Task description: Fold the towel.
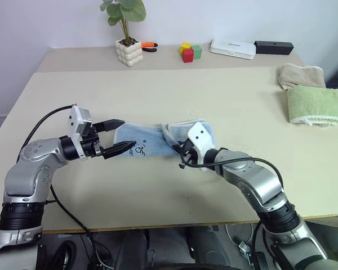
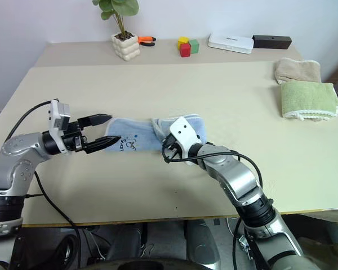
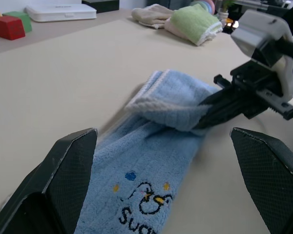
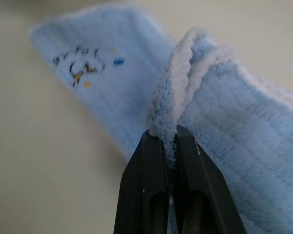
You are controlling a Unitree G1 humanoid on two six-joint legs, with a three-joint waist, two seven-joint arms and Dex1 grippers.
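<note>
Soft, even daylight is filling the room, casting only faint shadows on the pale surface. Both head views are staying sharp. In the right wrist view the towel is blurring toward its far end, the background dissolving.

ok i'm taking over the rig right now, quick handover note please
Left end effector: open, level at the towel's printed end, holding nothing.
Right end effector: shut on the towel's whitish hem, with that end laid over the middle of the strip.
The towel is a narrow strip mid-table; the green towel and beige towel sit far right.
Done: lengthwise folds, end fold under way.
Left: release, flatten and square it up.
</note>
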